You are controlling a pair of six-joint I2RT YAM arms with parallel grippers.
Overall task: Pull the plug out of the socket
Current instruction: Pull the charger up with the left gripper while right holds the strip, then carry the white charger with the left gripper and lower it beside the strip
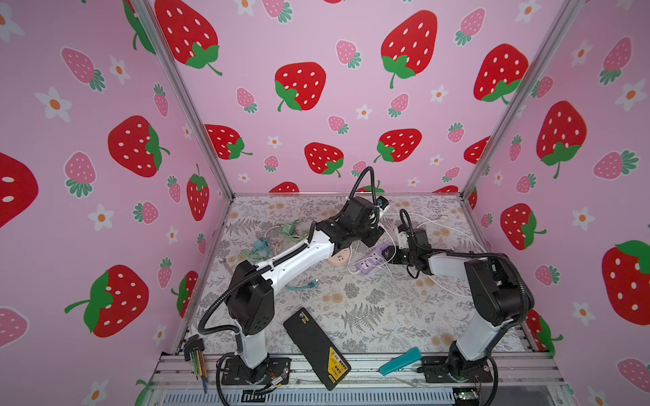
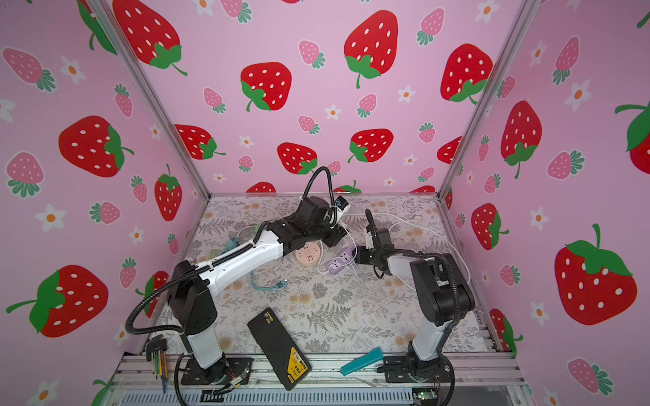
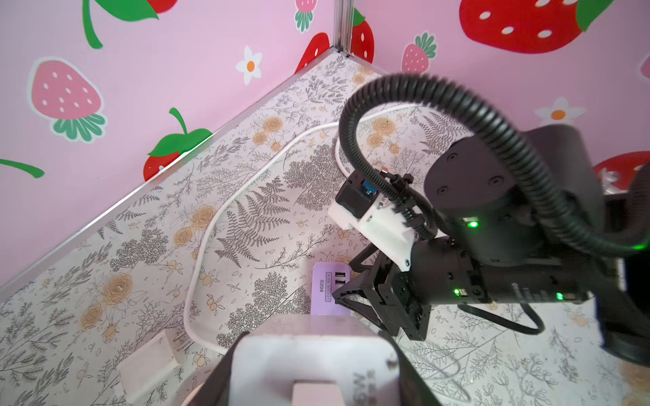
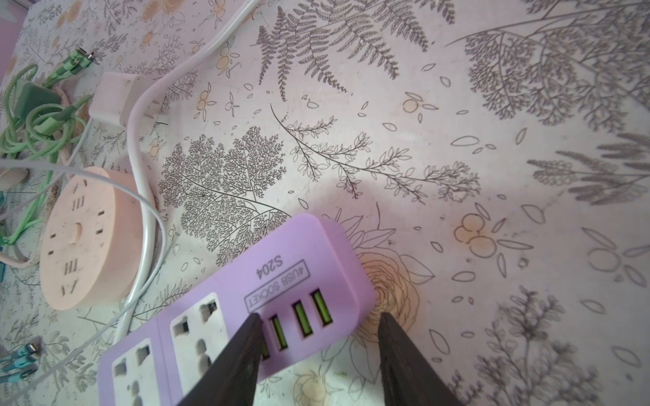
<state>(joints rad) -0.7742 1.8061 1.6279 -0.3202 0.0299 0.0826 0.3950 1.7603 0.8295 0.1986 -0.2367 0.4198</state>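
My left gripper [image 3: 316, 346] is shut on a white plug block [image 3: 309, 372], with a dark finger down each of its sides. Just past it lies the purple socket strip [image 3: 329, 291], which also shows in both top views [image 1: 372, 262] [image 2: 338, 263]. The block hides its own pins, so I cannot tell whether they sit in the strip. My right gripper [image 4: 320, 316] stands open over the strip's USB end [image 4: 299, 267]. One finger [image 4: 242, 351] rests on the strip's face, while the other finger [image 4: 404, 362] is clear of its edge above bare table.
A round pink socket [image 4: 88, 239] lies beside the strip with white cable [image 4: 140, 147] looped past it. A loose white adapter [image 4: 118, 96] and green cables [image 4: 35, 116] lie further off. A black box [image 1: 316, 348] and a teal tool [image 1: 401, 360] sit at the front edge.
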